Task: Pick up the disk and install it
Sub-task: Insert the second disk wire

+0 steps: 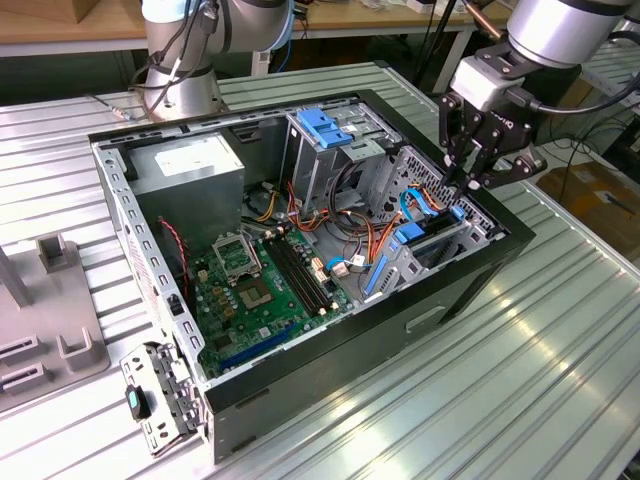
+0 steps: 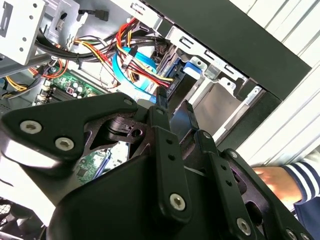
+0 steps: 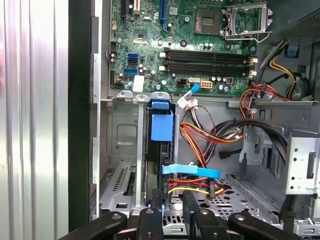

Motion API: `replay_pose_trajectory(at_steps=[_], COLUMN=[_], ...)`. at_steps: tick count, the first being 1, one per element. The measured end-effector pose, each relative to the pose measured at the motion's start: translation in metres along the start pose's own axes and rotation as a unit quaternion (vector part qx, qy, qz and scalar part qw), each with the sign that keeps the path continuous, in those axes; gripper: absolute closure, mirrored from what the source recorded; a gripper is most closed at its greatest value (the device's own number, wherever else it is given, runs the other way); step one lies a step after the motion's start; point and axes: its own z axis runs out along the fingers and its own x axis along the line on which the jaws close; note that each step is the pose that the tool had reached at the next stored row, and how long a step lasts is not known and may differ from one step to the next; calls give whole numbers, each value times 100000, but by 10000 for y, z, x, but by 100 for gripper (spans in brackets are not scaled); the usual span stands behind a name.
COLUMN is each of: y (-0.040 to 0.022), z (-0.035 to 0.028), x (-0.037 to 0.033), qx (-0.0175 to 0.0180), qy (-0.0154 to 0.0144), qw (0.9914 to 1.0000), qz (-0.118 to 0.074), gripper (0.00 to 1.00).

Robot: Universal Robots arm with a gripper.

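The disk [image 1: 412, 238], grey with a bright blue carrier rail, stands on edge in the drive bay at the corner of the open computer case [image 1: 470, 290] on the exterior view's right. My gripper [image 1: 465, 180] hovers just above that bay, over the disk's upper end. In the first wrist view the disk's blue tab [image 3: 161, 127] lies straight ahead of the gripper [image 3: 173, 197]. In both wrist views the black fingers [image 2: 161, 107] stand a little apart with nothing between them. The carrier's blue edge [image 2: 192, 67] shows beyond the fingertips.
Red, yellow and blue cables [image 3: 200, 145] crowd the space beside the bay. A blue bracket [image 1: 325, 125] tops the metal drive cage, and the motherboard [image 1: 255, 290] lies on the case floor. A person's hand [image 2: 272, 180] with a striped sleeve rests outside the case. A grey fixture [image 1: 60, 330] stands on the table.
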Motion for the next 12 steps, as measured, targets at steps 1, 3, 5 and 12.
replay_pose_trajectory(at_steps=[1, 3, 5, 12], y=[3, 5, 24, 56], z=[-1, 0, -1, -4], x=[-1, -1, -2, -3], qx=[-1, 2, 2, 1], qy=[5, 4, 1, 5], qw=[100000, 100000, 100000, 100000], qz=[-7, -4, 5, -1], gripper=[69, 69, 69, 69])
